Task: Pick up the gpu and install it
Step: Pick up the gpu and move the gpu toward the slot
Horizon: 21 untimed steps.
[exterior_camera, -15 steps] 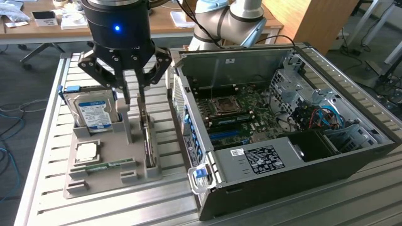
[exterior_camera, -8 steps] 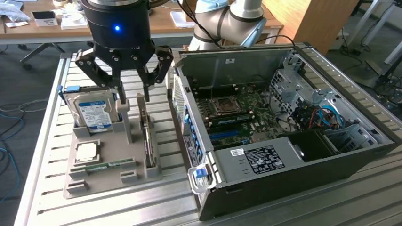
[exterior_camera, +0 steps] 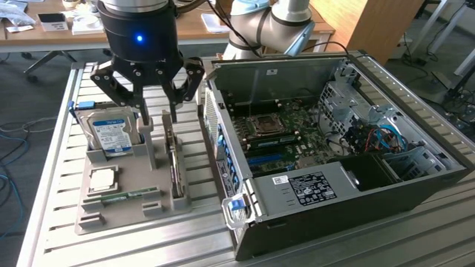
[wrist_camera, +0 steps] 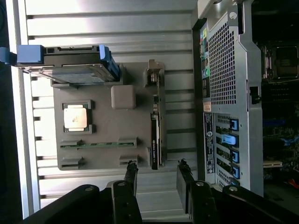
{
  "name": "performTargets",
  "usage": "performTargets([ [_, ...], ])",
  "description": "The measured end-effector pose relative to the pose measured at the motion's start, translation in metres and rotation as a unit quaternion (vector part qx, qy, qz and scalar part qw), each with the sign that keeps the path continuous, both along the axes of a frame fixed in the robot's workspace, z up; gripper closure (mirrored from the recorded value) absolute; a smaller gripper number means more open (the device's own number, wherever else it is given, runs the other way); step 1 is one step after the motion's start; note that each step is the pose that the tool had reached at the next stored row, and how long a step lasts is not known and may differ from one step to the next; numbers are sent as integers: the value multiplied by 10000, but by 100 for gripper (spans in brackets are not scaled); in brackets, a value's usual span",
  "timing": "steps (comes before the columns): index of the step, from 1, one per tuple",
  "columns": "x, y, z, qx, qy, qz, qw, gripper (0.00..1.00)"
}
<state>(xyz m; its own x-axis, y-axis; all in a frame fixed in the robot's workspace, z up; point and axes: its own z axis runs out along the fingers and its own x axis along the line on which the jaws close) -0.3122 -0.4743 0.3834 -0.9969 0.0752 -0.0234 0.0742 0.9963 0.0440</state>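
The gpu (exterior_camera: 173,161) is a thin black card standing on edge in a slot along the grey holder tray (exterior_camera: 122,214), on the side nearest the computer case. From the wrist it shows edge-on as a narrow dark strip, the gpu (wrist_camera: 156,140). My gripper (exterior_camera: 159,118) hangs above the tray's far end, open, nothing between its fingers. In the wrist view the gripper (wrist_camera: 158,179) has its two black fingertips (wrist_camera: 131,173) apart, with the card's near end lined up in the gap between them but apart from both.
On the tray also stand a silver hard drive (exterior_camera: 111,132) with a blue-white label, a square processor (exterior_camera: 102,181) and a green memory stick (exterior_camera: 130,196). The open computer case (exterior_camera: 415,183) lies at the exterior view's right, motherboard (exterior_camera: 278,130) exposed. Slatted metal table (exterior_camera: 59,167) underneath.
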Motion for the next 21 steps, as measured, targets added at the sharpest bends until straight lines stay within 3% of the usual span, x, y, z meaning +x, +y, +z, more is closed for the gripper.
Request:
performTargets([
  [8, 0, 0, -134, -1, 0, 0, 10000, 53],
  [21, 0, 0, -164, 0, 0, 0, 10000, 53],
])
